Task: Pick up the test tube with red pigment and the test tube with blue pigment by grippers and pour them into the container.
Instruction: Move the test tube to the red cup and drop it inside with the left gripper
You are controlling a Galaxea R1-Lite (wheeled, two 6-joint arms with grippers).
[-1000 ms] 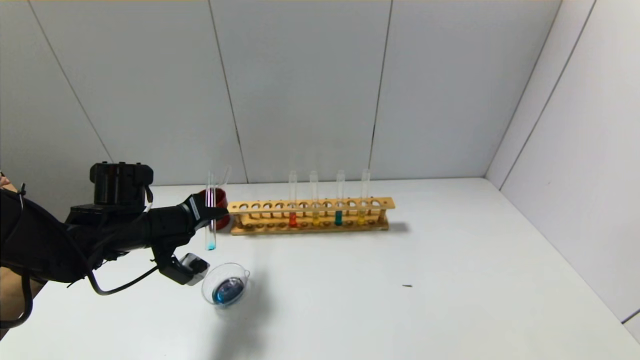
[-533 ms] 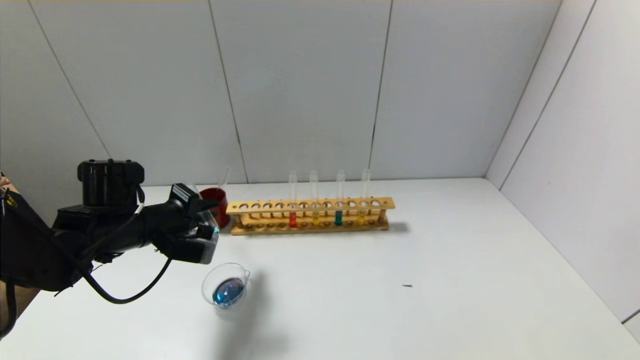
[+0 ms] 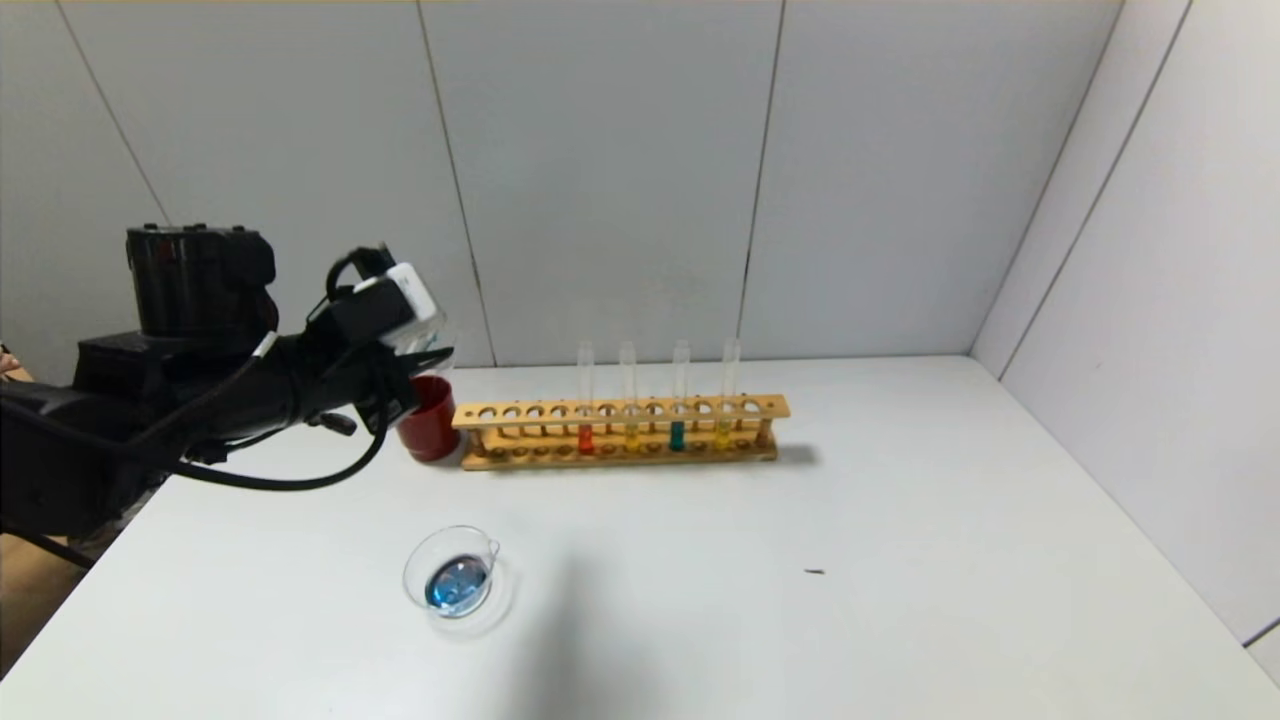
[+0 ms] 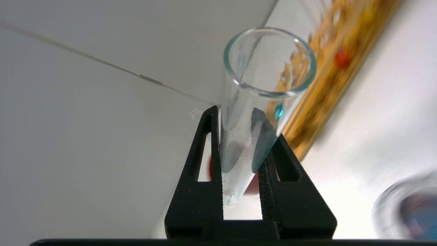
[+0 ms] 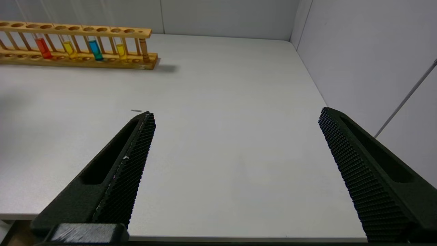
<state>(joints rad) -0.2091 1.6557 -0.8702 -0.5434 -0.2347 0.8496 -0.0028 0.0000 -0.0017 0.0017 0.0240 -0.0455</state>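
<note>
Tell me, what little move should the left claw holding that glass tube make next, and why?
Probably lower the tube into the red cup. The left claw is shut on a test tube that looks emptied, and it hangs just above that cup. Blue liquid already lies in the beaker, while the red tube waits in the wooden rack.
</note>
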